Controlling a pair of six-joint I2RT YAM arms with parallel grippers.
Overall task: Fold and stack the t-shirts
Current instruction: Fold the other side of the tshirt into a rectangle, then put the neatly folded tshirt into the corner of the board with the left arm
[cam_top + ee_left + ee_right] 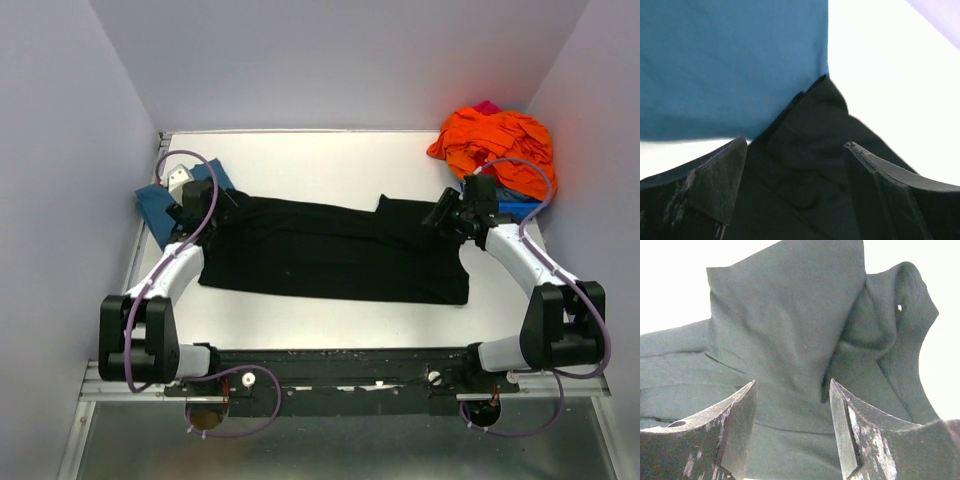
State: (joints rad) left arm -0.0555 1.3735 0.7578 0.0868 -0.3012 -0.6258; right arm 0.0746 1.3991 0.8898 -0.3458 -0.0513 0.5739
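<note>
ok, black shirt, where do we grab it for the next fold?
Probably the two short ends, from above. The black shirt lies flat as a long band across the table, so each far corner is a free edge. The left gripper and right gripper hang open over those ends. On the left, pinch black cloth only: that corner lies against the teal shirt.

White table [330,160], orange cloth heap [495,145] far right, atop blue bin [518,208]
</note>
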